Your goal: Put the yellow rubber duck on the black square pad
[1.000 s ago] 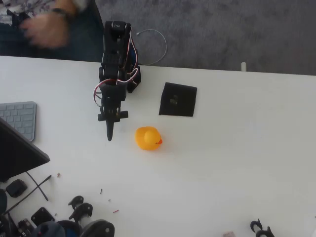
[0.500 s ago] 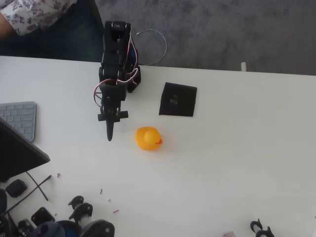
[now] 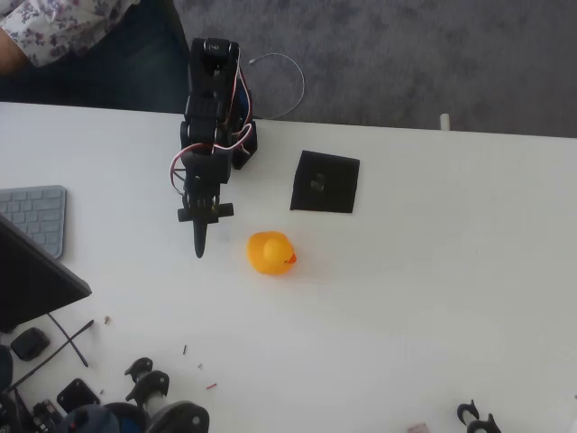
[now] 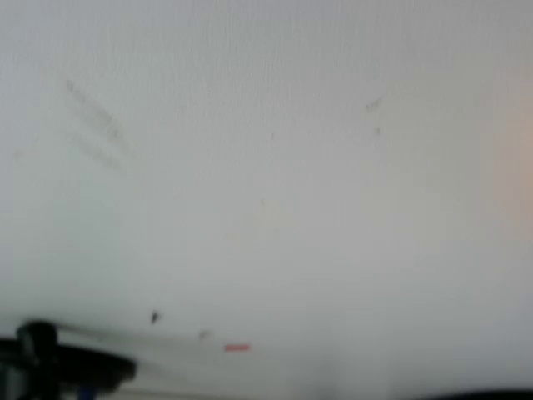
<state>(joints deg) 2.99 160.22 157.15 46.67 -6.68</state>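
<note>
on white table (image 3: 433,298): yellow rubber duck (image 3: 270,253), red-orange beak, free-standing; pincer (image 3: 199,245) beside it, tips together, empty

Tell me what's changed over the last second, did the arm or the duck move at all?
Only the person at the top left of the overhead view moved: the hand seen there a second ago has pulled away, leaving a sleeve. The claw, yellow rubber duck and black square pad have not shifted, and nothing was grasped.

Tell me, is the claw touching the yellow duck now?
Apart. The overhead view shows bare white table between the claw and the yellow duck.
</note>
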